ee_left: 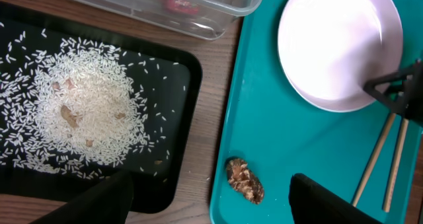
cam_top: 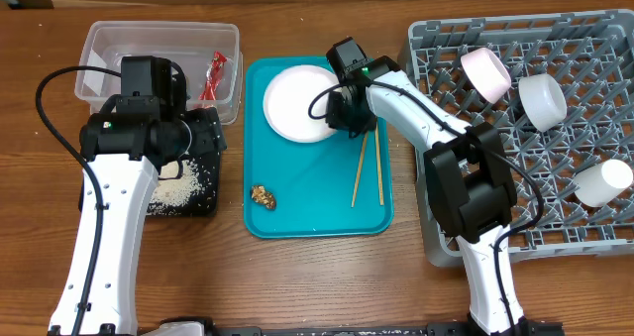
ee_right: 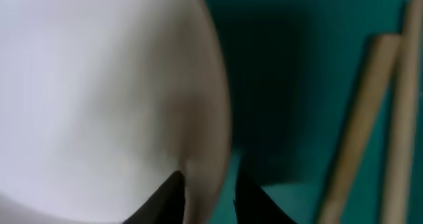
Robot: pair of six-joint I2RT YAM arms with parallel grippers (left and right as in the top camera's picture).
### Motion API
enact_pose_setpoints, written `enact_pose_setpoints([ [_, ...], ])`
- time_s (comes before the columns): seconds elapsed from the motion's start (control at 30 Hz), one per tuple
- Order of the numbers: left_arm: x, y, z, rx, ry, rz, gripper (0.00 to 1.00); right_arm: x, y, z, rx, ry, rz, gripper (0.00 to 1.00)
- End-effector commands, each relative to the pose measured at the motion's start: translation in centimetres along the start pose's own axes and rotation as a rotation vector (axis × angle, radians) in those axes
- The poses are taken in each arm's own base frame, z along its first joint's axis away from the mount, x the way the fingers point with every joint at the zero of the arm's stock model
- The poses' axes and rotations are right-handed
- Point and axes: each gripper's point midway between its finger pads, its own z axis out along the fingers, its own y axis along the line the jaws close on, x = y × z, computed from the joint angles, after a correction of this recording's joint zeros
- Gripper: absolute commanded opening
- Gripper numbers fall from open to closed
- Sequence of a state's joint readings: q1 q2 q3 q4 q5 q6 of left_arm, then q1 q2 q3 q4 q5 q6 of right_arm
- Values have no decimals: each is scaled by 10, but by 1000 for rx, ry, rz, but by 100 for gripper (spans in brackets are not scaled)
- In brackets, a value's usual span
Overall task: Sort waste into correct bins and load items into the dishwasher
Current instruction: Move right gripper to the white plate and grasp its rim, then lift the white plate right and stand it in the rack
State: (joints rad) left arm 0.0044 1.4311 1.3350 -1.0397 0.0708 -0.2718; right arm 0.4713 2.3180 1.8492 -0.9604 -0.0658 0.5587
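One plate (cam_top: pixel 297 100) on teal tray (cam_top: pixel 317 212), rim between right gripper's (ee_right: pixel 210 184) narrowly parted fingers, chopsticks (cam_top: pixel 368 168) just beside. Right arm reaching left, wrist bent down. Left gripper (ee_left: pixel 208 197) spread wide, hovering near brown lump (ee_left: pixel 244 180), beside black tray (ee_left: pixel 178 85).

I take the serving tray (cam_top: pixel 317 212) as my landmark, in the middle of the tabletop (cam_top: pixel 317 277). On its far half lies the plate (cam_top: pixel 297 102); the chopsticks (cam_top: pixel 369 166) lie along its right side and the food lump (cam_top: pixel 263 195) near its left edge. Left of it sit the tub (cam_top: pixel 109 49), farther back, and the black tray (cam_top: pixel 193 192) with rice (ee_left: pixel 86 118) in front. Right of it stands the dish rack (cam_top: pixel 555 177).
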Motion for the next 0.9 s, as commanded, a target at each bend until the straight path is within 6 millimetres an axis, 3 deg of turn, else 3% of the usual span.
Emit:
enact_pose_setpoints([
  [0.0, -3, -1, 0, 8, -3, -15, 78, -6, -35, 1, 139, -21, 46, 22],
  [0.2, -3, -1, 0, 8, -3, -15, 78, 1, -53, -1, 170, 36, 72, 17],
  [0.27, -3, -1, 0, 8, -3, -15, 78, 2, -53, -1, 167, 42, 74, 5],
  [0.5, -3, -1, 0, 8, -3, -15, 77, 2, -41, -12, 101, 64, 75, 4],
  [0.67, -3, -1, 0, 8, -3, -15, 78, -20, -28, -58, 48, -20, -21, 4],
  [0.87, -2, -1, 0, 7, -1, -15, 77, -50, -25, -140, -23, -178, -109, 4],
])
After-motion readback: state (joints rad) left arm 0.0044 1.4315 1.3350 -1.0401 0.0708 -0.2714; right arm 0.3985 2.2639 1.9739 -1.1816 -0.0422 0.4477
